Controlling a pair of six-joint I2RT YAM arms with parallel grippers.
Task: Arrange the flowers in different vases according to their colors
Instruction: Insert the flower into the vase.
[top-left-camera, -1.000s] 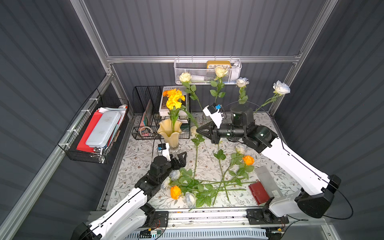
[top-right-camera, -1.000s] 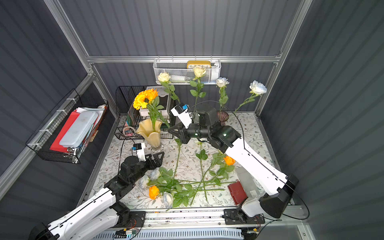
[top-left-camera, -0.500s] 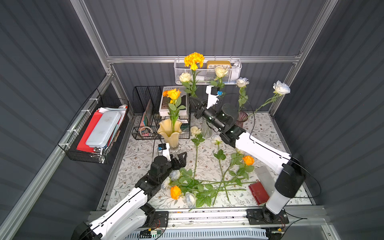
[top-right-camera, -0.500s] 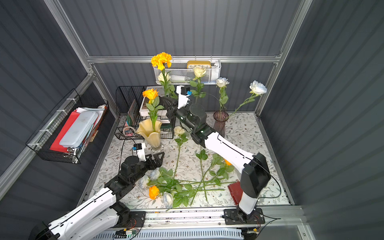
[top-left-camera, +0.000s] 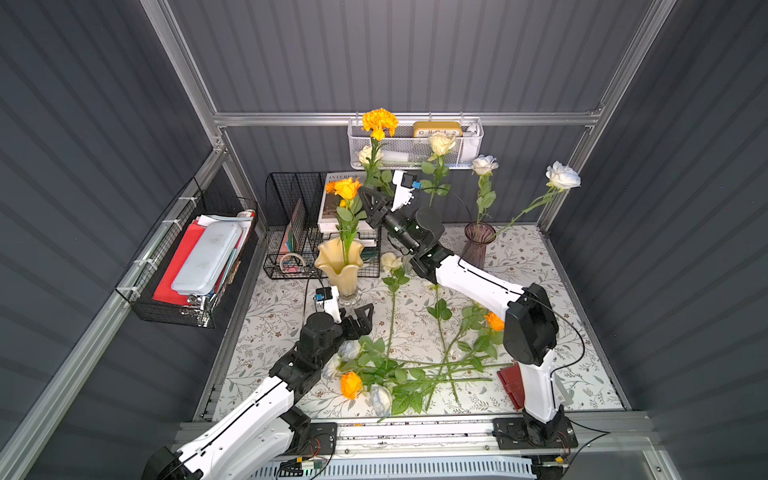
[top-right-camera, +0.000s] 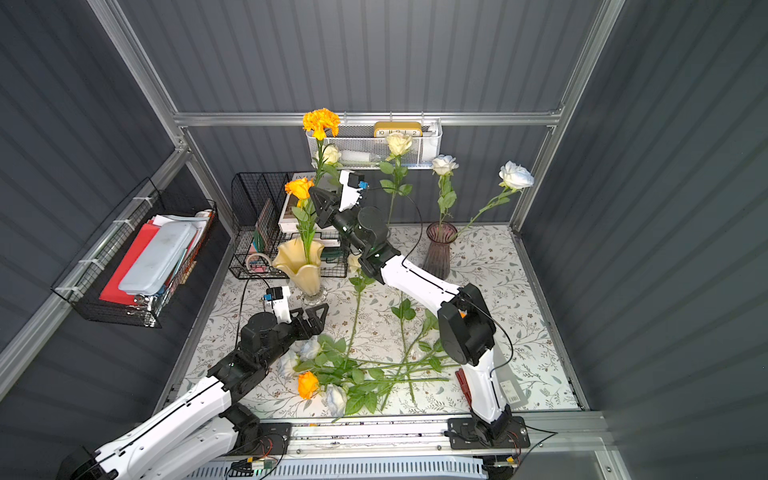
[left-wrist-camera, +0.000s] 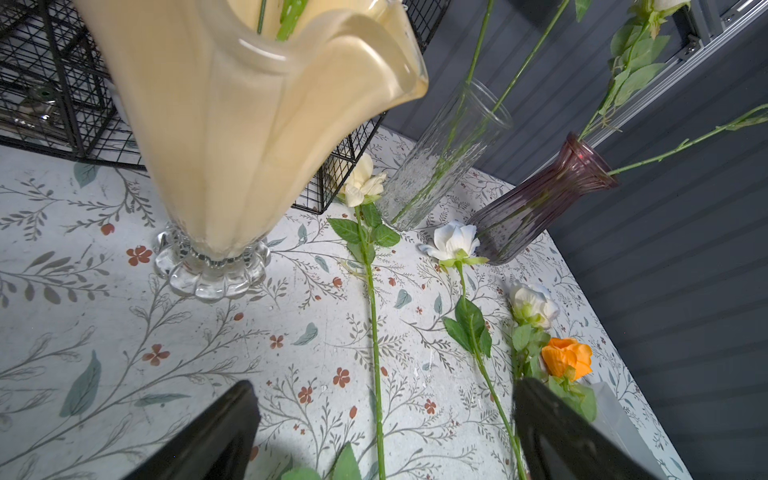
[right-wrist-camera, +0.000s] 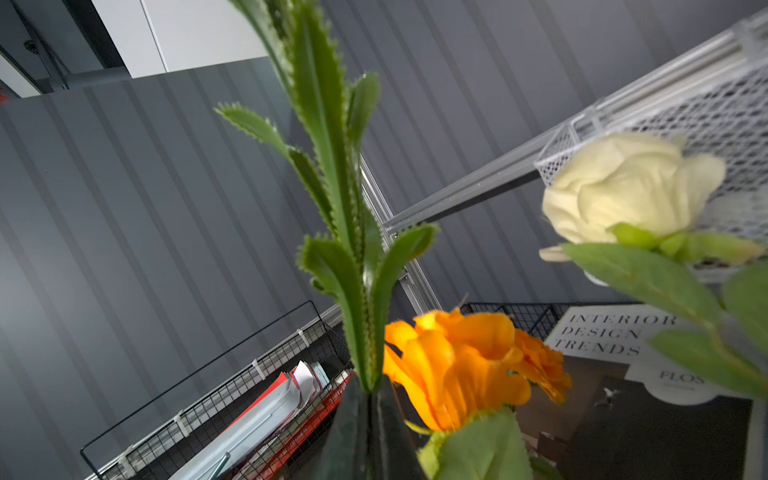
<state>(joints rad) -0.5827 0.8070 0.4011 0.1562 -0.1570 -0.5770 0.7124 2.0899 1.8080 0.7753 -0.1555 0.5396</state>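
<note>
My right gripper (top-left-camera: 369, 200) (right-wrist-camera: 370, 395) is shut on the green stem of an orange marigold (top-left-camera: 379, 121) (top-right-camera: 320, 120), held high above the pale yellow vase (top-left-camera: 338, 259) (left-wrist-camera: 232, 137). I cannot tell where the stem's lower end is. An orange rose (top-left-camera: 347, 189) (right-wrist-camera: 457, 365) stands in that vase. Cream roses (top-left-camera: 441, 143) rise from the clear vase (left-wrist-camera: 449, 153), white roses (top-left-camera: 563, 176) from the purple vase (top-left-camera: 476, 243) (left-wrist-camera: 536, 203). Several flowers (top-left-camera: 399, 370) lie on the cloth. My left gripper (top-left-camera: 359, 318) (left-wrist-camera: 384, 390) hangs open over them, empty.
A black wire rack (top-left-camera: 291, 232) with a book stands behind the yellow vase. A white mesh basket (top-left-camera: 415, 145) hangs on the back wall, and a black wire basket (top-left-camera: 187, 266) on the left wall. A red object (top-left-camera: 513, 384) lies at the front right.
My right arm swung up and left, lifting the marigold bloom from beside the orange rose to the height of the wall basket. The left arm stayed put.
</note>
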